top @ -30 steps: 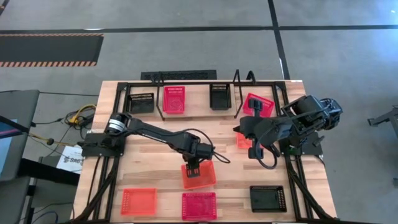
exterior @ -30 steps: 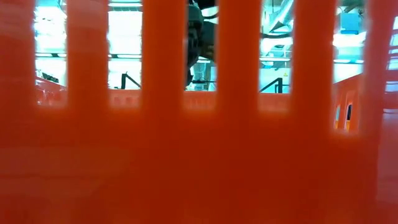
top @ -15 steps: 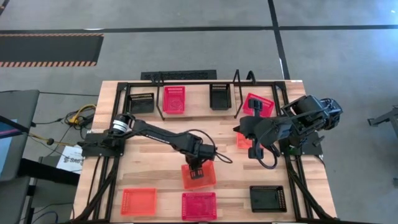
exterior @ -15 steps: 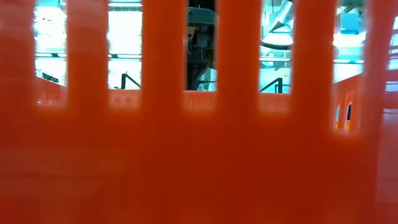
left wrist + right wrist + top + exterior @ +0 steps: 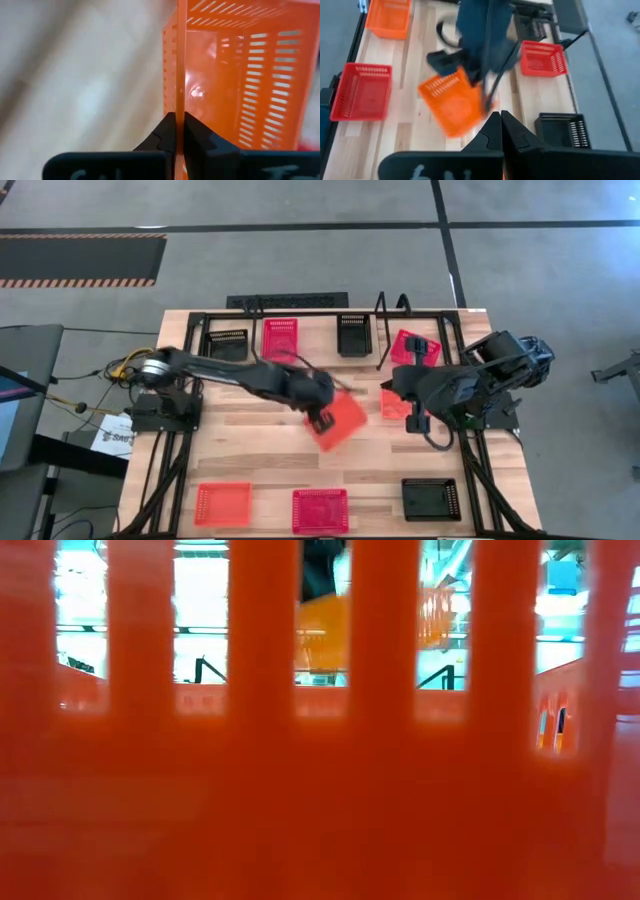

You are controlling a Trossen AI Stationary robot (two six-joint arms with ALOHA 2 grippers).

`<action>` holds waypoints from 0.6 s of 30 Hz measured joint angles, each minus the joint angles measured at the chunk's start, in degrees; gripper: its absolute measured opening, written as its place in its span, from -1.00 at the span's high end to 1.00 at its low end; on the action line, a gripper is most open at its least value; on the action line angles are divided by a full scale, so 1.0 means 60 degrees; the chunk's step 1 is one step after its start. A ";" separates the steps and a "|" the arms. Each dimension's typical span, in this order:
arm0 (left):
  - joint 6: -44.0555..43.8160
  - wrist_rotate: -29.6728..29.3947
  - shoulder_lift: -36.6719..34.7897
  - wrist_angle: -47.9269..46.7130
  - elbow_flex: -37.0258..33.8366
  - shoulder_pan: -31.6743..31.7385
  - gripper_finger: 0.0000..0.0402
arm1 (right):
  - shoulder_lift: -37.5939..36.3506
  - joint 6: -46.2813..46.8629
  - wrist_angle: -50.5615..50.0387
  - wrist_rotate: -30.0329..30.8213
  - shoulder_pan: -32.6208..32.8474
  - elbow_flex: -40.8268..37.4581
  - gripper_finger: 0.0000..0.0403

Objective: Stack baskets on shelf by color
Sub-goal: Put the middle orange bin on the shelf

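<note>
Over the middle of the table, the left gripper [image 5: 320,418] is pinching one wall of an orange basket [image 5: 340,421], holding it tilted in the air. Behind it, the shelf [image 5: 315,358] is holding a black basket [image 5: 227,344], a red basket [image 5: 280,340] and another black one [image 5: 354,335]. The right gripper [image 5: 410,420] is waiting nearby, pressed together

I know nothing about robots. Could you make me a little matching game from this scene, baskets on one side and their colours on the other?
Things:
1 held basket, pinched by the left gripper
2 front-right basket
3 front-middle basket

Colours:
a black
b red
c orange

Pairs: 1-c, 2-a, 3-b
</note>
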 joint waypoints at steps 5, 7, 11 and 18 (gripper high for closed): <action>-0.1342 -0.2541 -0.1439 0.0277 0.0011 0.0325 1.00 | -0.0340 0.0000 0.0000 0.1330 0.0091 -0.0004 0.99; -0.1779 -0.3093 -0.1799 0.0280 0.0011 0.0529 1.00 | -0.0512 0.0000 0.0000 0.1839 0.0094 0.0000 0.99; -0.2169 -0.3323 -0.2086 0.0336 0.0011 0.1060 1.00 | -0.0661 0.0004 -0.0002 0.2358 0.0031 0.0003 0.99; -0.2427 -0.3103 -0.1842 0.0425 -0.0060 0.2223 1.00 | -0.0574 -0.0004 0.0000 0.2418 0.0041 -0.0001 0.99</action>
